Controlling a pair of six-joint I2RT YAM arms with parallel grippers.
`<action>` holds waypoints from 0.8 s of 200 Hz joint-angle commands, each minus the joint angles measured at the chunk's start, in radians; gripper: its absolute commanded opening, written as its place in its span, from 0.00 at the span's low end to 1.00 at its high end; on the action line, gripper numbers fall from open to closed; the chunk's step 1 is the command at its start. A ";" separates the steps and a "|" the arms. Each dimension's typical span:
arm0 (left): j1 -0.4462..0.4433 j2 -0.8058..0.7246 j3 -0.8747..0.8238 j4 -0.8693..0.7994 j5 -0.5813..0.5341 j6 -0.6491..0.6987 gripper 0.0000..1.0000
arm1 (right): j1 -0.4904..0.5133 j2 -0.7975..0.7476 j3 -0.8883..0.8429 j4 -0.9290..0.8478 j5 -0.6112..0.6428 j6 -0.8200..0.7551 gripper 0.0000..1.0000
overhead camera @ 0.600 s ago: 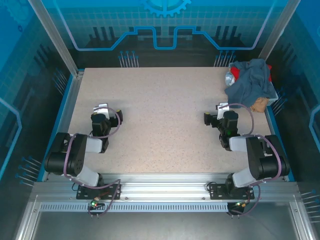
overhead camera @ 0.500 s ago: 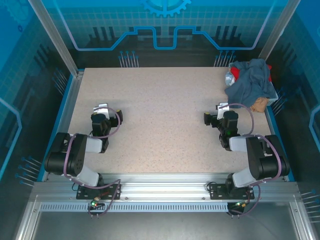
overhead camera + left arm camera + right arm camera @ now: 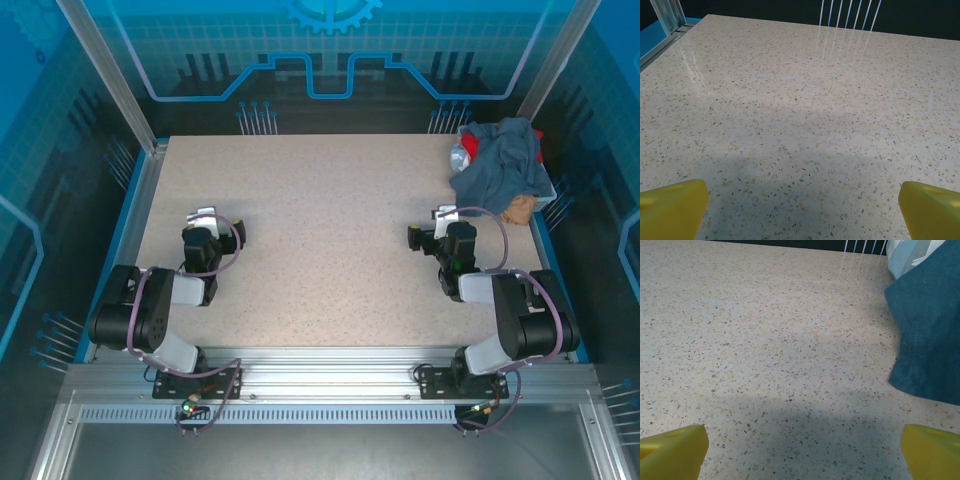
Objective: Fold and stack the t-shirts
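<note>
Speckled table (image 3: 330,230) bears three heaped t-shirts (image 3: 505,170); left fingers (image 3: 671,206) and right fingers (image 3: 671,451) gape wide, empty.

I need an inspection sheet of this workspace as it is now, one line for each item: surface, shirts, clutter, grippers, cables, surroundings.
Surface: speckled table, bare in the middle, no stains seen.
Job's things: blue shirt crumpled on top of a pile at the far right corner; red shirt and tan shirt partly showing under it; none folded.
Clutter: pale thing under the pile, cannot tell what.
Grippers: left gripper open over bare table; right gripper open, the pile ahead to its right; both hold nothing.
Cables: purple loops on the left arm and right arm, not snagged.
Surroundings: metal frame with blue panels.
</note>
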 commanded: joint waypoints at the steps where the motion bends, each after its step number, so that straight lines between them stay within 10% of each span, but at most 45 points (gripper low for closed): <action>1: -0.004 0.008 0.017 0.014 0.021 0.021 0.99 | -0.005 0.009 0.016 0.030 0.000 -0.003 1.00; 48: -0.005 0.000 0.000 0.044 0.016 0.019 0.99 | 0.003 -0.025 0.018 0.005 0.031 0.001 1.00; 100: -0.238 -0.338 0.096 -0.124 -0.249 0.198 0.99 | 0.135 -0.390 0.454 -0.728 0.370 0.150 1.00; 113: -0.259 -0.375 0.223 -0.264 -0.328 0.023 0.99 | 0.060 -0.349 0.709 -1.064 0.202 0.278 1.00; 126: -0.247 -0.418 0.373 -0.593 -0.276 -0.211 0.99 | -0.001 -0.266 0.891 -1.343 0.319 0.529 1.00; 160: -0.152 -0.281 0.643 -0.767 0.107 -0.553 0.99 | -0.193 -0.096 1.063 -1.412 0.137 0.557 0.91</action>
